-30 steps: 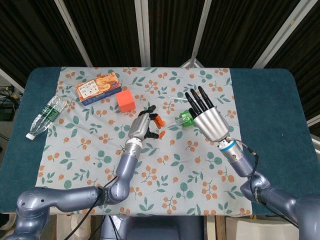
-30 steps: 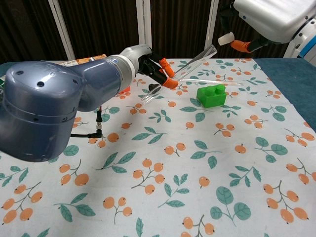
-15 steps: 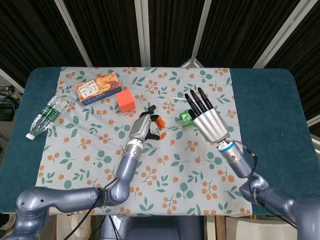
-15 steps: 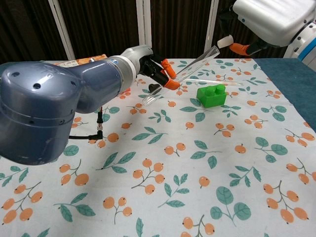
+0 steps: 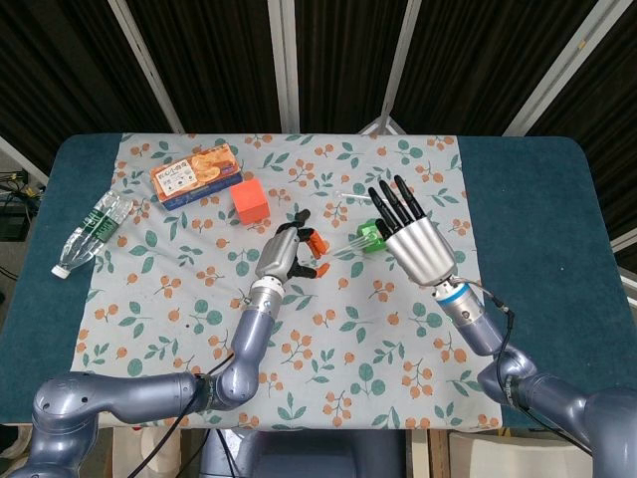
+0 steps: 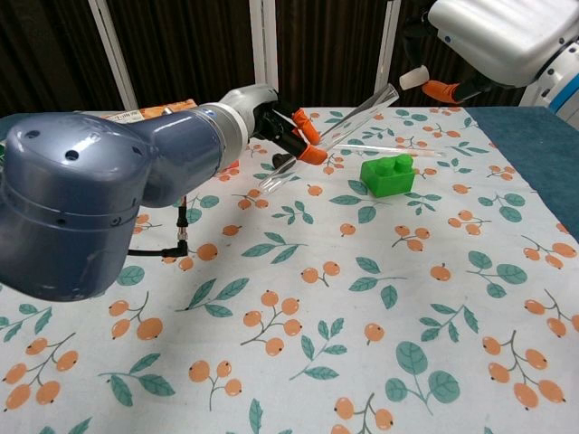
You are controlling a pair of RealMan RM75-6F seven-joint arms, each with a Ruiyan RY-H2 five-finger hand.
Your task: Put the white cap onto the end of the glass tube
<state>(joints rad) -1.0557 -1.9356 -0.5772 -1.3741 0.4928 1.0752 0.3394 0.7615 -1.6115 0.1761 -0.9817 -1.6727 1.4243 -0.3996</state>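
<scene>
My left hand (image 5: 283, 253) (image 6: 268, 119) pinches a clear glass tube (image 6: 348, 123) (image 5: 341, 247) between its orange fingertips. It holds the tube tilted above the cloth, open end up and to the right. My right hand (image 5: 412, 237) (image 6: 502, 36) hovers over the green brick and pinches the small white cap (image 6: 414, 77) between its fingertips. The cap sits just right of and slightly above the tube's upper end, a small gap apart. In the head view the right hand's back hides the cap.
A green brick (image 6: 387, 174) (image 5: 369, 237) lies on the floral cloth (image 6: 362, 298) below the tube's end, with a thin glass rod (image 6: 384, 149) beside it. Further left are an orange cube (image 5: 251, 200), a snack box (image 5: 195, 172) and a plastic bottle (image 5: 92, 234).
The right hand with the cap has shifted only slightly, hovering close to the tube's upper end. The left hand and tube have barely moved.
</scene>
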